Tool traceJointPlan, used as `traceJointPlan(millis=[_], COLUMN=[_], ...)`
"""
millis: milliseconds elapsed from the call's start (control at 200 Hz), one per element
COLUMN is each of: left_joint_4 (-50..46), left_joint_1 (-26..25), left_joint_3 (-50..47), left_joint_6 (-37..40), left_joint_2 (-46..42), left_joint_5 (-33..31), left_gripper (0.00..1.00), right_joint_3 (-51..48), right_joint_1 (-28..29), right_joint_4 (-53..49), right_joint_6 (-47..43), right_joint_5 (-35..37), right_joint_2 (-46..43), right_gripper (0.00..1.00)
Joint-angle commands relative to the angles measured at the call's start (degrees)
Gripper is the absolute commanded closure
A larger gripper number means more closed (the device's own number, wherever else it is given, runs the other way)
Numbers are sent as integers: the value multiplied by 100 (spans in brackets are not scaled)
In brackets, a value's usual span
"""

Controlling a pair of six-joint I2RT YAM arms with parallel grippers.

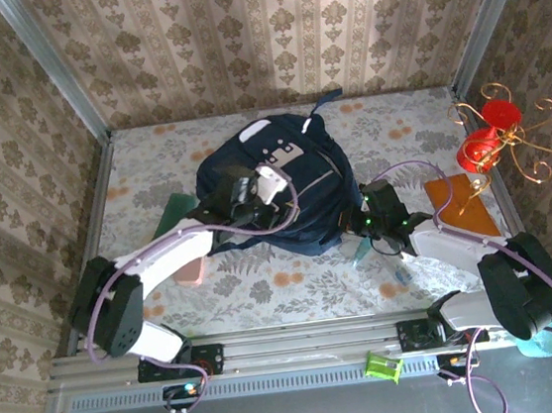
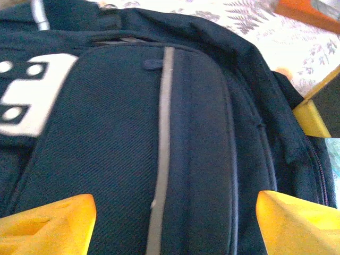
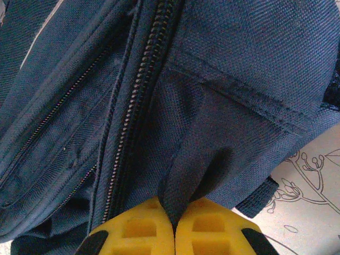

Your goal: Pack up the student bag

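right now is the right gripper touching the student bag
Touching. Right wrist view: the right gripper is pinched shut on a fold of the student bag.

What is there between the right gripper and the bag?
Nothing: in the right wrist view the right gripper is shut on a fold of the bag itself.

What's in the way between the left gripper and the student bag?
Nothing visible. The left gripper hangs open directly over the student bag, with just bare navy fabric beneath it. The right gripper is shut on a fold of the bag's side fabric.
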Motion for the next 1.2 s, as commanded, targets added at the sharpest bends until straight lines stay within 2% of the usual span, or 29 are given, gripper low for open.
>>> traceJointPlan(millis=[0,105,180,335,535,695,840,995,1195], left_joint_4=[-662,-841,-977,-1082,-1009,-441,397,444,681], left_joint_1=[-250,-394,-440,-439,-315,219,882,1376,1854], left_joint_3=[562,928,1164,1390,1440,1107,656,597,571], left_joint_6=[697,745,722,701,581,-46,-652,-708,-844], left_joint_2=[423,882,1146,1464,1330,544,-71,-169,-47], left_joint_5=[-7,-111,-470,-848,-951,37,795,1398,2233], left_gripper=[20,20,23,37,73,100,100,100,100], right_joint_3=[-9,-44,-80,-168,-318,-303,-142,67,342], right_joint_1=[57,58,59,60,76,230,438,554,700], right_joint_4=[168,205,250,295,427,480,284,-286,-1073], right_joint_6=[33,47,67,84,140,159,38,-339,-833], right_joint_5=[1,-13,-19,-26,-26,8,81,449,1187], right_joint_2=[-28,7,18,17,26,36,42,-175,-628], right_gripper=[94,94,94,94,91,84,73,57,42])
